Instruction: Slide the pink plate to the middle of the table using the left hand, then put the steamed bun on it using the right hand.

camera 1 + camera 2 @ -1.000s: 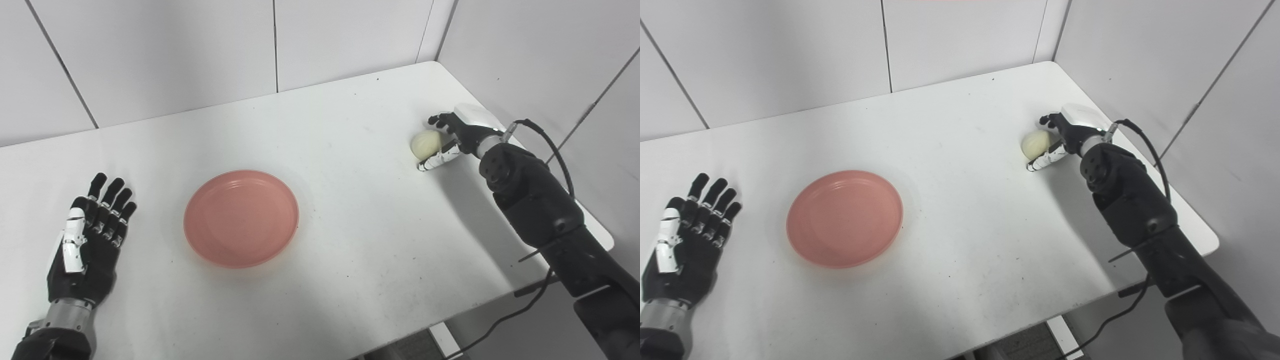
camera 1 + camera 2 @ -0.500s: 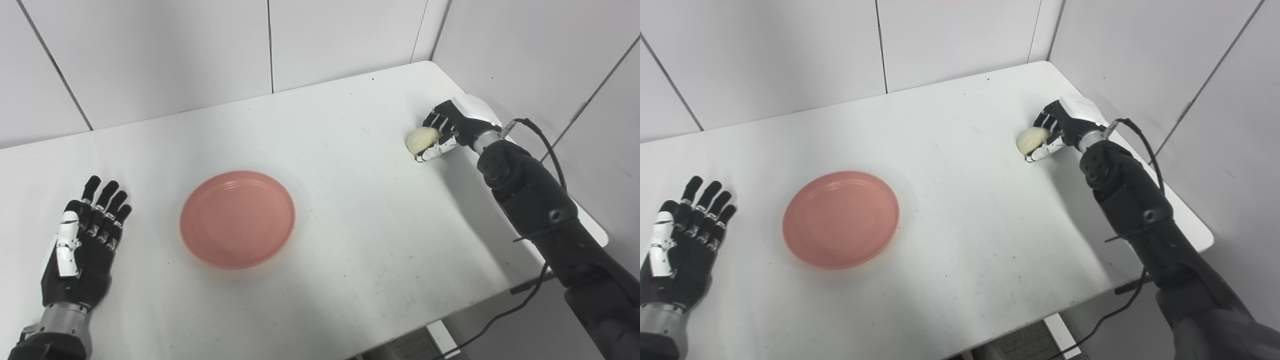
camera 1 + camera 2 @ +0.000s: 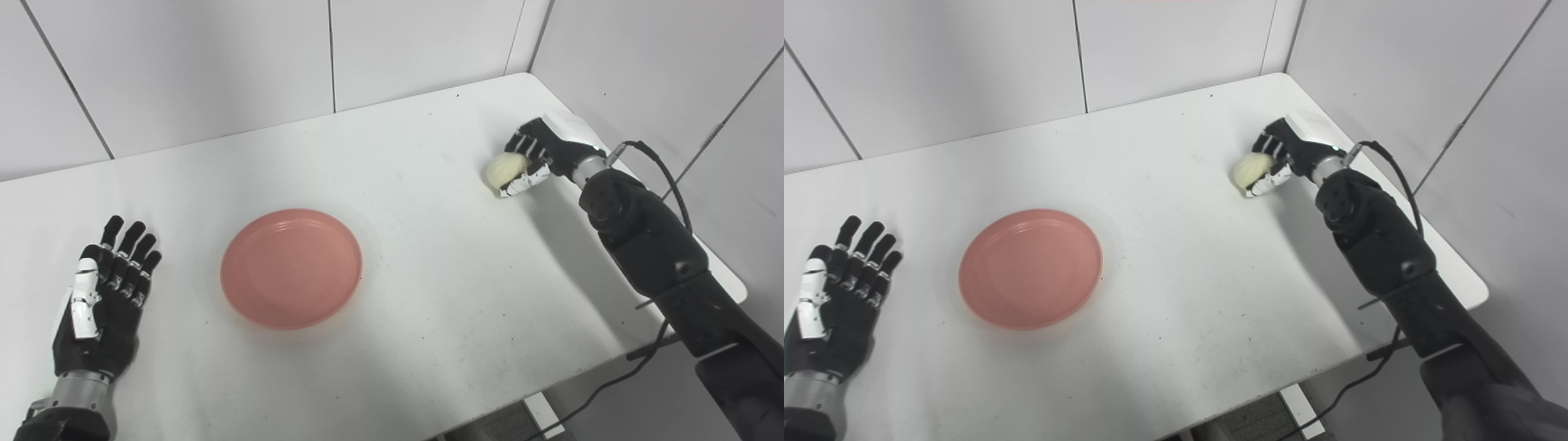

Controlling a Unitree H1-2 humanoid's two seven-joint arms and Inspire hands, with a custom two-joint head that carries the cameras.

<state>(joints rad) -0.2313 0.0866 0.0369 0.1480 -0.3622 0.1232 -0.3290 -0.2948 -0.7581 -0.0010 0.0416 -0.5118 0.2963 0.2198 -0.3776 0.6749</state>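
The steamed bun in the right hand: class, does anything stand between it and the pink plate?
Nothing visible does. The right hand holds the steamed bun near the table's right edge; only bare tabletop lies between it and the pink plate.

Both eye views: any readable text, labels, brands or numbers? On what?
None readable. No print shows on the pink plate, the steamed bun, the table, the wall panels or either robot hand: left, right.
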